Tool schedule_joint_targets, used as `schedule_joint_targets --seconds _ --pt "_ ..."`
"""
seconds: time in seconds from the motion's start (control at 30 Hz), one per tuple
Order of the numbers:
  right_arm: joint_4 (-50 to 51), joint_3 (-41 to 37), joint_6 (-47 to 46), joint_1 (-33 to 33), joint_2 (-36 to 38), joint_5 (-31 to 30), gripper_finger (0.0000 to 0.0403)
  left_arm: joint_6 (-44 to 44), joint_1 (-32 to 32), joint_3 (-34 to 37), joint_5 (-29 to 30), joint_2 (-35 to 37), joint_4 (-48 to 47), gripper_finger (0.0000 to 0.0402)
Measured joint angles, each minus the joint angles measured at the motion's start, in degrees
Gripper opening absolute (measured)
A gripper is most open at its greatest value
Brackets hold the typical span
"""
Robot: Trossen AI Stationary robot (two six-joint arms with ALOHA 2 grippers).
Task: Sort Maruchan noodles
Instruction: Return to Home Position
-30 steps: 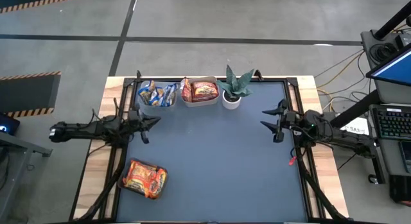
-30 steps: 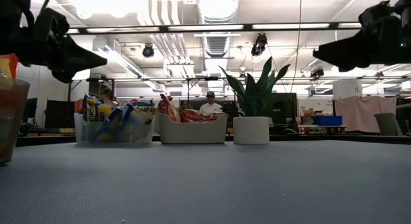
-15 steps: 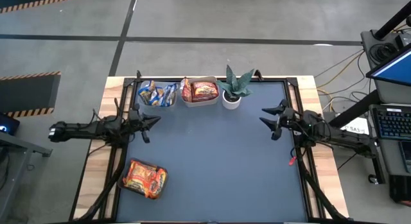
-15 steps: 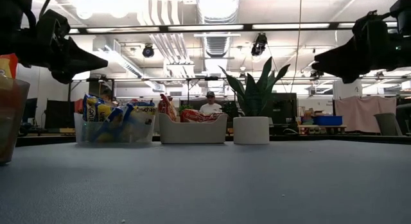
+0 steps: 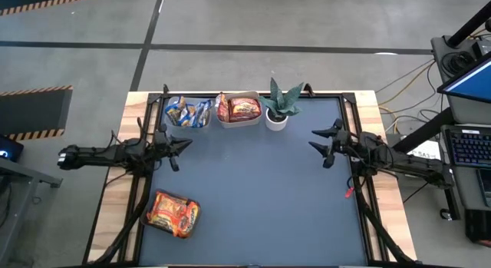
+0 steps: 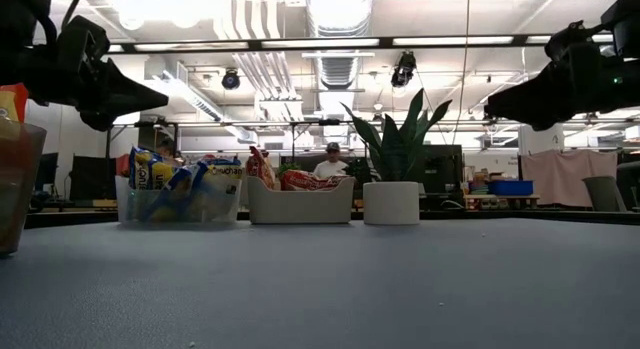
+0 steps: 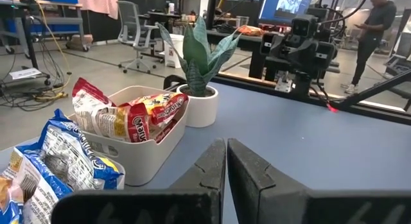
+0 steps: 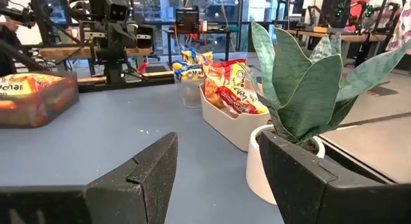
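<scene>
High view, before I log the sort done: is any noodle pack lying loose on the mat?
No, the blue packs, red packs and orange packs all sit in bins.

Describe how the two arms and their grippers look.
The left arm and right arm are dark, slender and jointed, with thin cables along them. The left gripper and right gripper each have two black, wedge-shaped, faceted fingers. A small red piece shows beside the right arm.

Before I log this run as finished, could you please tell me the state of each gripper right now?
Left gripper: shut, empty, over the table's left side.
Right gripper: open, empty, over the table's right side.
</scene>
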State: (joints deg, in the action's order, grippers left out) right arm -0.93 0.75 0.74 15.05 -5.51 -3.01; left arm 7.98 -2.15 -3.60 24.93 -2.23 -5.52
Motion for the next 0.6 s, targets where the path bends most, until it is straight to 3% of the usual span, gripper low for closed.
schedule_joint_targets --seconds 0.6 --pt "-0.09 0.0 -0.73 0.0 0.06 -0.02 0.021 0.01 0.0 0.0 0.0 -0.06 -0.04 0.0"
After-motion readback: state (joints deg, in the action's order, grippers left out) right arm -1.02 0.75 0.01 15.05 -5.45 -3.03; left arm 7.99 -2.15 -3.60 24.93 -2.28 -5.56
